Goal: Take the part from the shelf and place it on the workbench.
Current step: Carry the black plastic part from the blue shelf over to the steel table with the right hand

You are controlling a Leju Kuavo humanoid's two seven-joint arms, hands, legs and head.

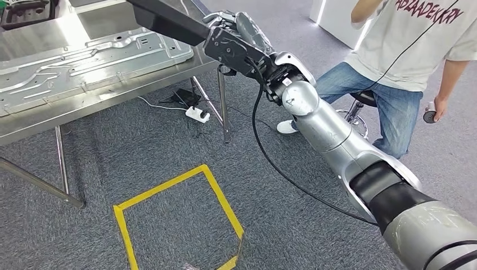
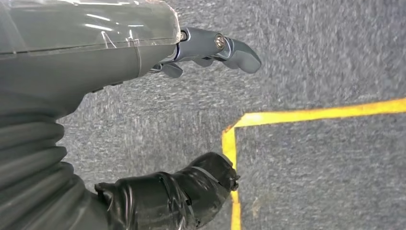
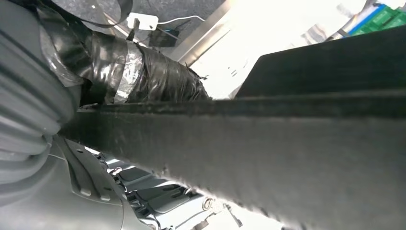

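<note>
My right hand [image 1: 242,35] grips a long black part [image 1: 163,19] and holds it out over the near corner of the steel workbench [image 1: 34,121]. In the right wrist view the black part [image 3: 268,148] crosses the picture as a broad dark bar, pinched against the taped thumb [image 3: 143,72]. A large stamped metal panel [image 1: 84,59] lies on the bench beneath the part's far end. My left hand [image 2: 210,48] hangs over the grey carpet with its fingers apart and nothing in it.
A yellow tape square [image 1: 180,219] marks the carpet below. A white power strip [image 1: 198,115] and cables lie under the bench by its leg [image 1: 223,107]. A person [image 1: 405,56] sits on a stool at the right, close to my right arm.
</note>
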